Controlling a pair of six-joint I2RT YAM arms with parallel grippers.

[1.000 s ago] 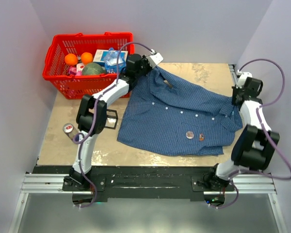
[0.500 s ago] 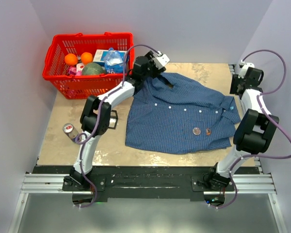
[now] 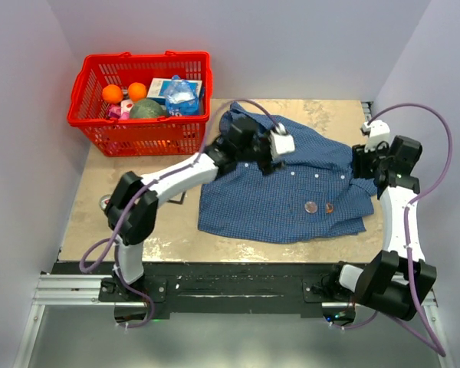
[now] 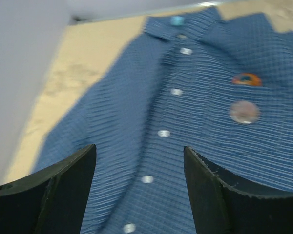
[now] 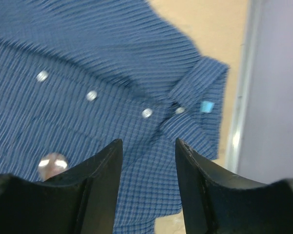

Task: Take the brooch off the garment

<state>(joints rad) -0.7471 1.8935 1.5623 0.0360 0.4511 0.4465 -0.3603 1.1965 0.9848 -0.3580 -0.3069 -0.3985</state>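
Note:
The garment, a blue checked shirt, lies spread on the table with its collar to the right. The brooch, small and reddish-brown, sits on the chest beside a larger pale round badge. In the left wrist view the brooch shows orange-red above the badge. My left gripper hovers over the button row, open and empty. My right gripper hangs open over the collar, holding nothing. The right wrist view shows the badge but not the brooch.
A red basket with oranges and packets stands at the back left. A small can and a black frame lie left of the shirt. A metal rail and the wall border the table's right side.
Both grippers were shut on the shirt and have opened and let go. The shirt has settled flatter. The left gripper moved from the shirt's far edge to its middle, the right one in towards the collar.

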